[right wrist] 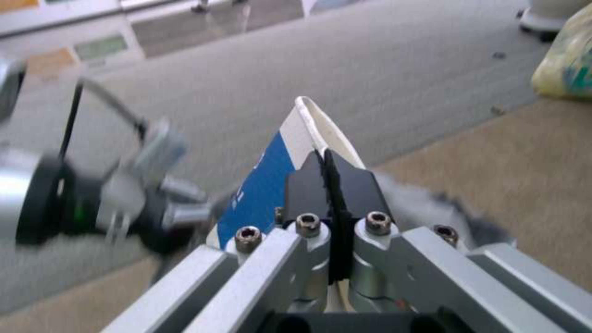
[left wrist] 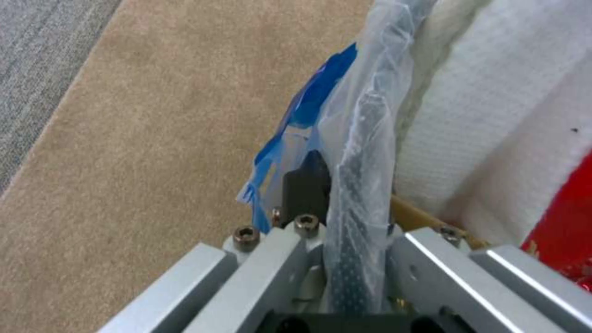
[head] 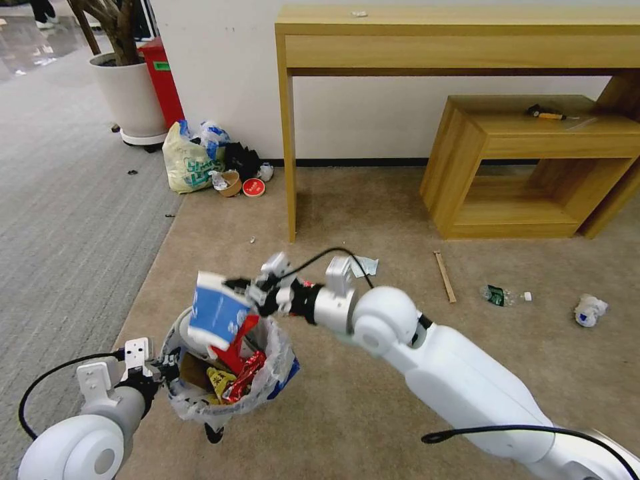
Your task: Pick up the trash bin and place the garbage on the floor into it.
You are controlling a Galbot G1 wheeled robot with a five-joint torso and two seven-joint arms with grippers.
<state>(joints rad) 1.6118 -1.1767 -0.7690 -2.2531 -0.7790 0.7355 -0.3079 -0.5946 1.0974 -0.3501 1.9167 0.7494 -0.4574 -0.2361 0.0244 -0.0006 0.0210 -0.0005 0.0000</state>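
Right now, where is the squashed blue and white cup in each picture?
Head view: the blue-white cup hangs over the trash bin, pinched in the right gripper.
Left wrist view: I can't pick it out; the left gripper grips the bin's bagged rim.
Right wrist view: centre, between the right gripper's fingers.
Shared landmark: the beige floor.
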